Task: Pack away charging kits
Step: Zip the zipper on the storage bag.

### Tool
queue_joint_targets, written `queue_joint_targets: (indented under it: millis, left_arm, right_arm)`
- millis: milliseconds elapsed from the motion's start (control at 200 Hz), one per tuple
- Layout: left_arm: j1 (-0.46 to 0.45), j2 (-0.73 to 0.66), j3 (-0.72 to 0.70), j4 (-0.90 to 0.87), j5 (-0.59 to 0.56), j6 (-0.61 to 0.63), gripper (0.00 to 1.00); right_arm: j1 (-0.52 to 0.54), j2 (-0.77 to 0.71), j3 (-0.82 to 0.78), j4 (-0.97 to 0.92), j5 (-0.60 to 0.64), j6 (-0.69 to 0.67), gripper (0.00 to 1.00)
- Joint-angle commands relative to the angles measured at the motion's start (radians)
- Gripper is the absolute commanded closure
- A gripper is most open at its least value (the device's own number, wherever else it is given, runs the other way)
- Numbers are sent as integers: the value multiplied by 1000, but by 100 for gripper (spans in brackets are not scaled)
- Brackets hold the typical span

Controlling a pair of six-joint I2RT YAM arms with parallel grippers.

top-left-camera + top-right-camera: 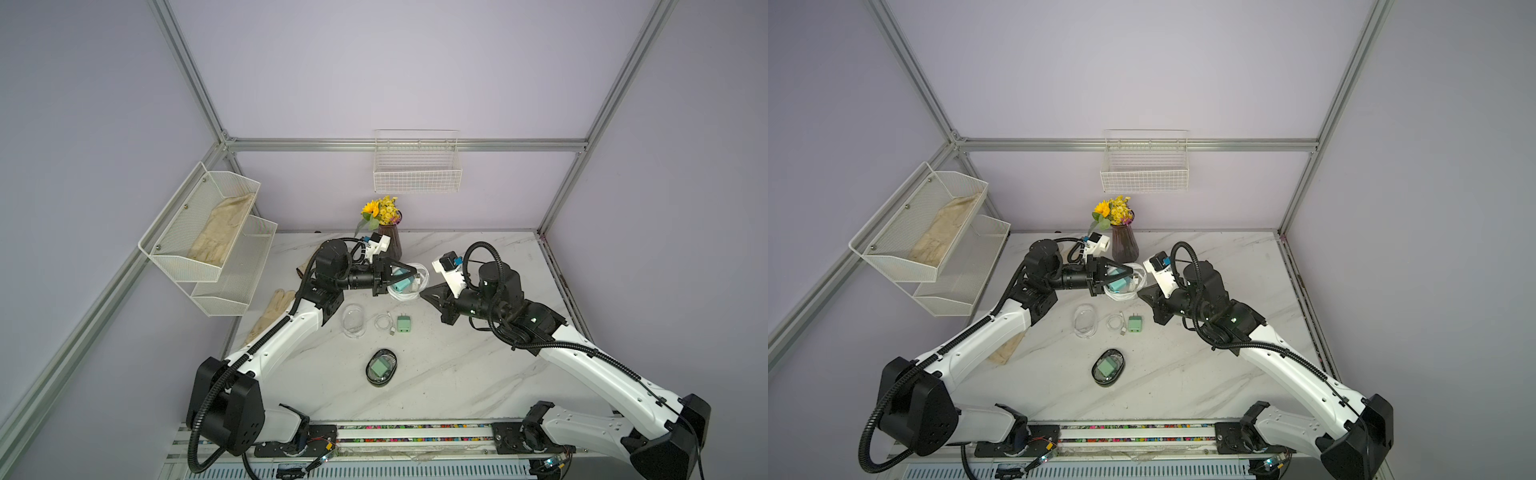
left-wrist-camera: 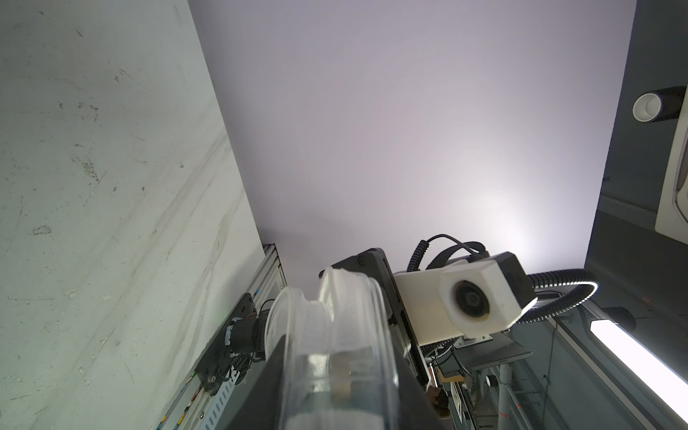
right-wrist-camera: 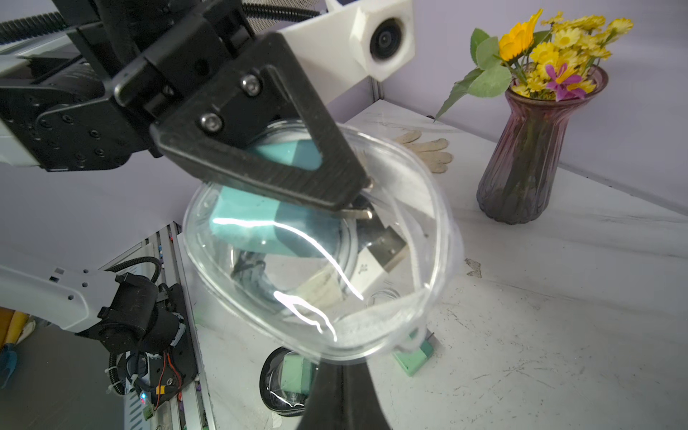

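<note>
Clear case, held above the counter, contains the teal plug and white cable; left claw clamps it, right claw pinches its rim. Mint plug lies loose below.

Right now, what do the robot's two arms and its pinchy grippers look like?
Both the left arm and the right arm have smooth white shells with chunky black joints, and a black ribbed cable hose loops along each. The left gripper and the right gripper are black, with flat triangle-shaped fingers. A white boxy camera sits at each wrist.
</note>
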Motion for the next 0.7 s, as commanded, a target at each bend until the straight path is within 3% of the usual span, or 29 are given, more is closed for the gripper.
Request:
queue_joint_targets:
  millis: [0, 245, 535, 695]
  left_arm:
    - [-11, -28, 98, 38, 64, 3, 77]
    - [-9, -24, 89, 36, 56, 10, 78]
    - [-9, -22, 75, 33, 75, 13, 79]
    - [-11, -33, 50, 9, 139, 73, 88]
  right_arm:
    - [1, -25, 38, -10, 103, -1, 100]
    - [1, -52, 40, -70, 273, -3, 100]
    - [1, -78, 36, -50, 349, 11, 100]
    - [1, -31, 112, -110, 378, -40, 100]
